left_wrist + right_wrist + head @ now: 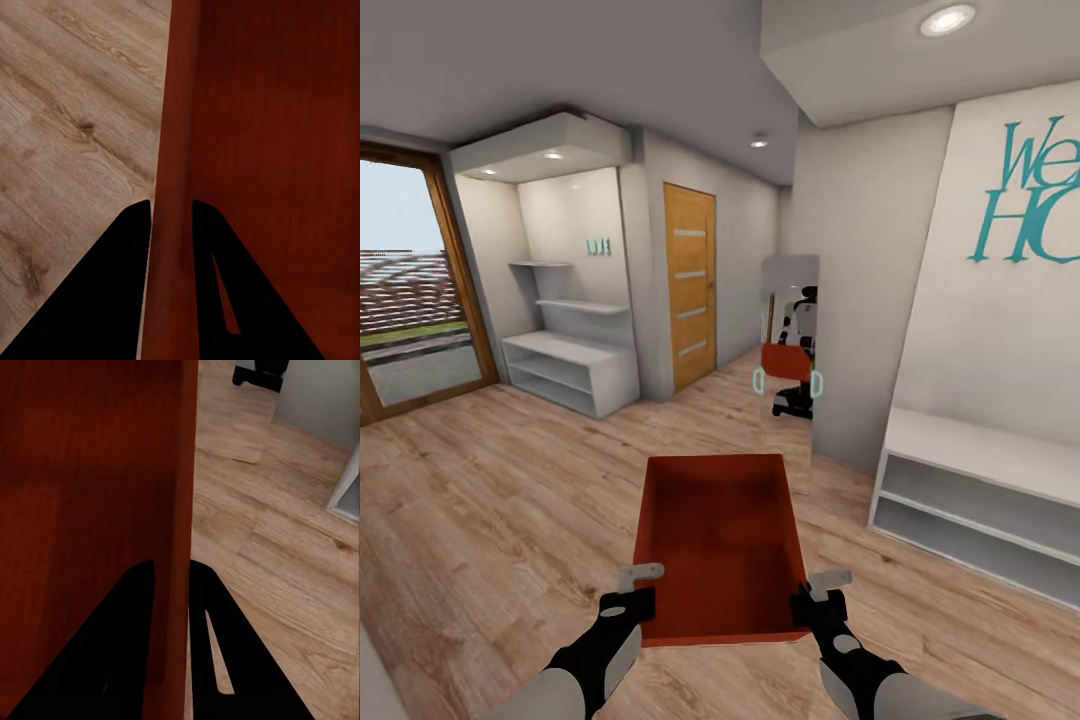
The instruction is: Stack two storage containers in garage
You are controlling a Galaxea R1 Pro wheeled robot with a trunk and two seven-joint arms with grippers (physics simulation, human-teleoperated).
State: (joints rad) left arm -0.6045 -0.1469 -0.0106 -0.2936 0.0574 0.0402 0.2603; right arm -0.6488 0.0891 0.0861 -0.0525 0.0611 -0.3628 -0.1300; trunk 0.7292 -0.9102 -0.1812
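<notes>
The left hand (628, 590) and right hand (818, 594) each clamp a side wall of one orange-red storage container (722, 540), held open-top between them above the pale wood-plank floor (480, 500). Each wrist view shows one finger (105, 300) inside and one outside the wall. A wall mirror (790, 340), wooden door (690, 285) and white shelving (575, 370) stand beyond.

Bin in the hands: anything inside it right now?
Nothing visible inside the bin: its red floor and inner walls look bare from the head view. The left hand and right hand each pinch a side wall. The near inner wall is not visible from above.
</notes>
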